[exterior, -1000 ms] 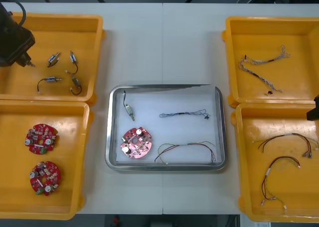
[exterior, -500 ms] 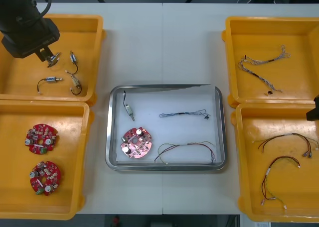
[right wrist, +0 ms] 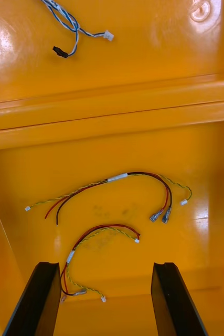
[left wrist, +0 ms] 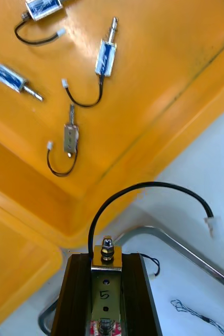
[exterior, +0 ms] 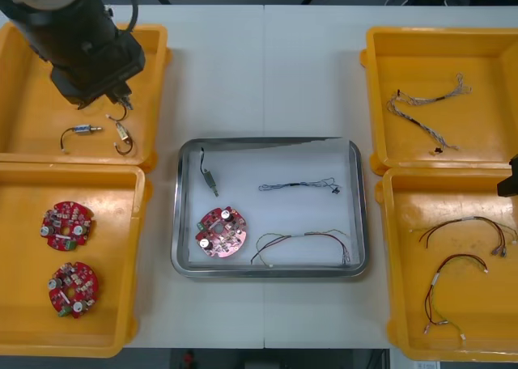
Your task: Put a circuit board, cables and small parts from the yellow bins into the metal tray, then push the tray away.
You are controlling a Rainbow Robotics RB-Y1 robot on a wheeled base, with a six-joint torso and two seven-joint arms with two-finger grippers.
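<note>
Jaws of the left gripper point(left wrist: 107, 261) pinch a small metal part point(left wrist: 106, 286) by its body, its black lead arching free, over the far-left bin's point(exterior: 32, 134) right edge, likely bound for the tray point(exterior: 267, 271). The right gripper point(right wrist: 106, 268) waits, fingers spread, over the near-right bin point(right wrist: 38, 168).

Bright, even overhead light throws glare spots on the glossy yellow bin point(right wrist: 143, 47) floor.

The left gripper point(left wrist: 106, 257), clamped on a small metal part point(left wrist: 105, 286), has been carried in the front view from the frame's upper left edge rightward across the upper left yellow bin point(exterior: 32, 134), toward its right wall.
</note>
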